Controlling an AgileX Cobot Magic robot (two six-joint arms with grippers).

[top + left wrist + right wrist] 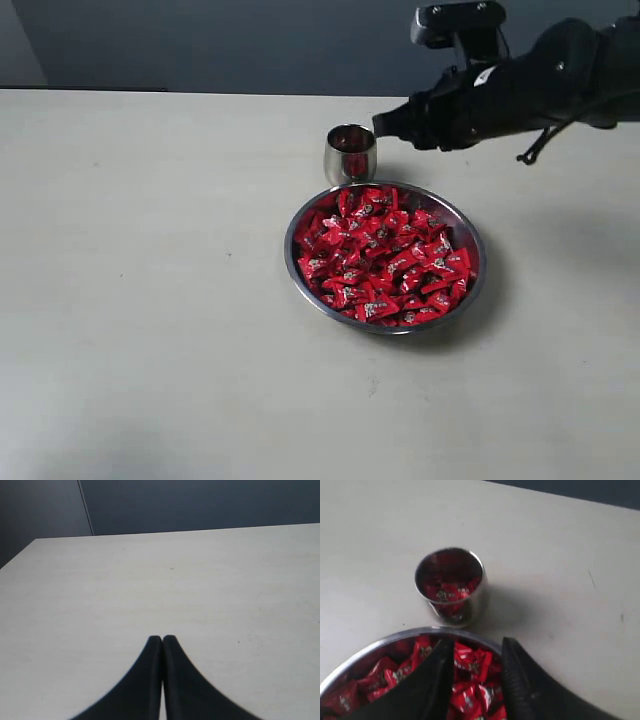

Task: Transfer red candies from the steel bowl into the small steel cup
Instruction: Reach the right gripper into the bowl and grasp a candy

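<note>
Inside the cup [470,609], wrist view shows candies [445,594]; right end effector [478,646] open, seemingly empty

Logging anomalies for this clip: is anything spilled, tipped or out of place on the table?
Nothing stands out. The small steel cup stands upright next to the steel bowl; the red candies lie only inside those two, none on the table.

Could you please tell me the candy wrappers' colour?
Candies: shiny red, white print; best in exterior view.
</note>
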